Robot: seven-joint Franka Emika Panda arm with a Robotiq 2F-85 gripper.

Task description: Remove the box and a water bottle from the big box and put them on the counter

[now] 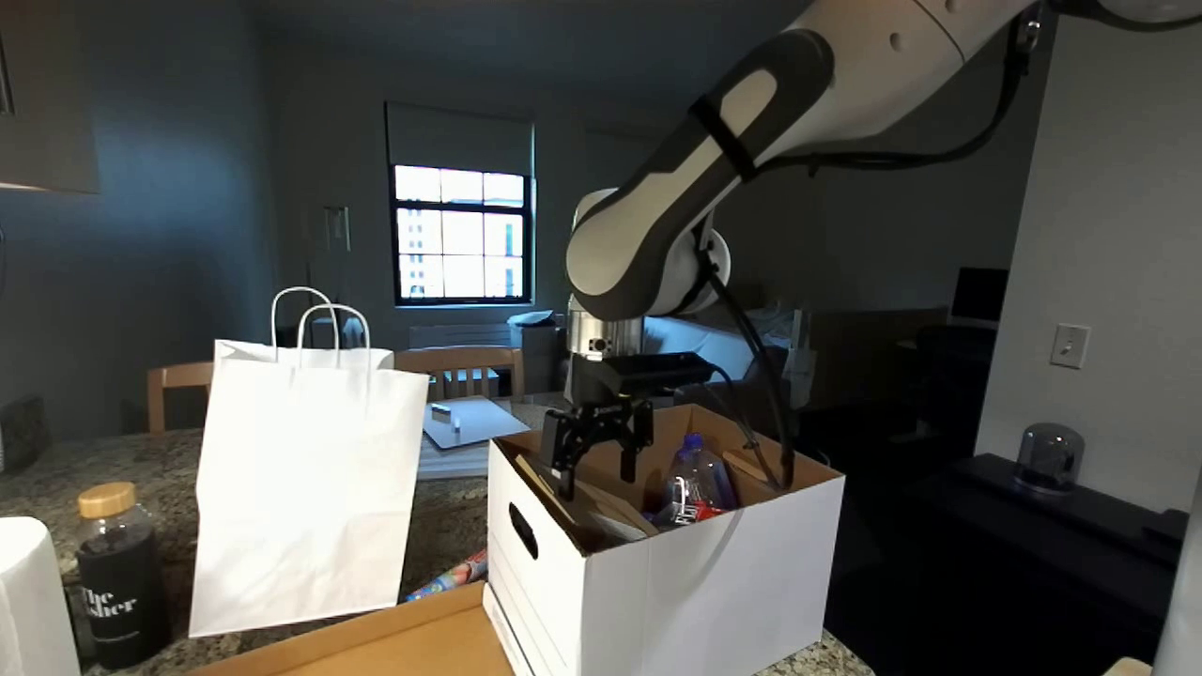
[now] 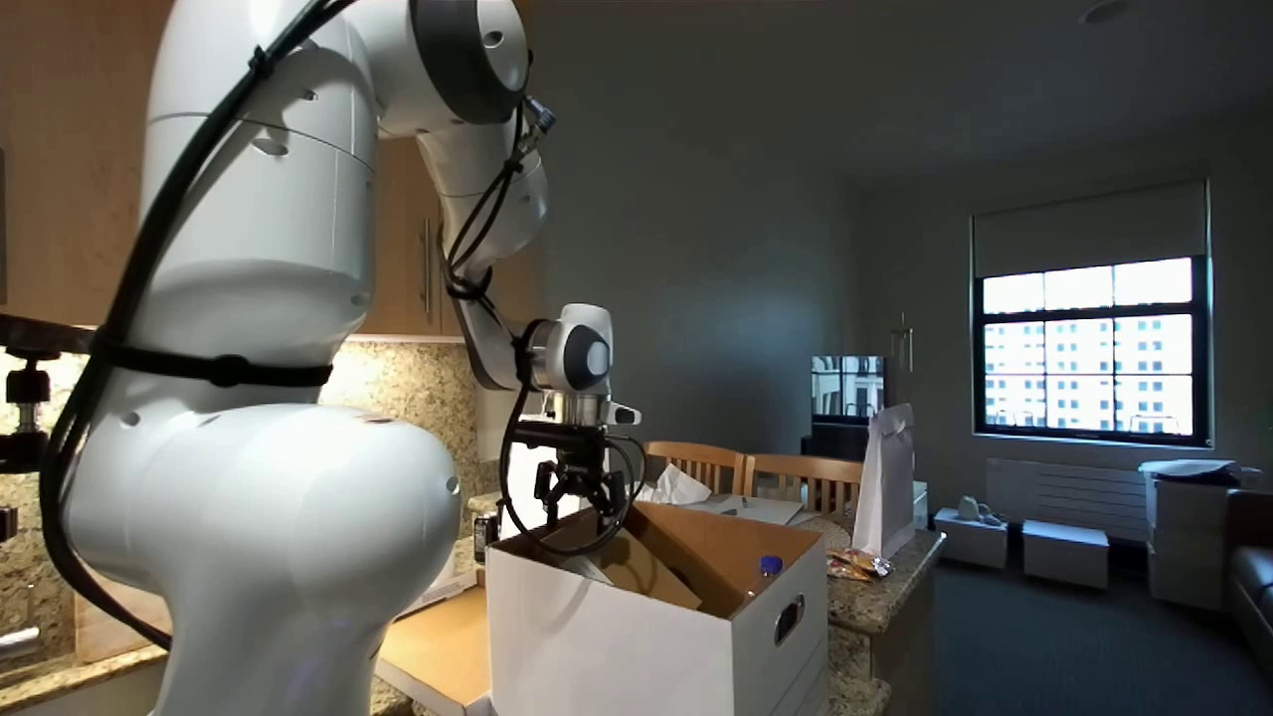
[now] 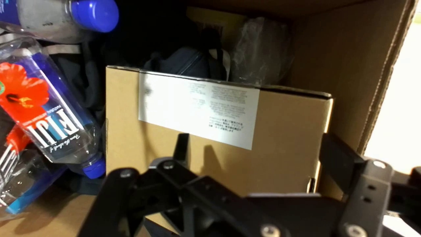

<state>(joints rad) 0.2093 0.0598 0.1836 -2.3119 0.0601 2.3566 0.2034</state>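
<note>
Near one end edge inside the white carton (image 1: 709, 591), the brown cardboard box (image 3: 217, 135), probably light and stiff and best pinched by its side edge, sits just by widely spread, empty fingers (image 3: 181, 148).

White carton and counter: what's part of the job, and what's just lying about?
For the job:
big white cardboard carton
rectangular tan cardboard box inside
one of the clear plastic blue-capped water bottles
speckled stone counter

Just lying about:
tall white paper bag with handles
dark bottle with tan cap
shiny coloured packet

The arm (image 1: 793, 105) bends downward, jaws wide apart.
</note>
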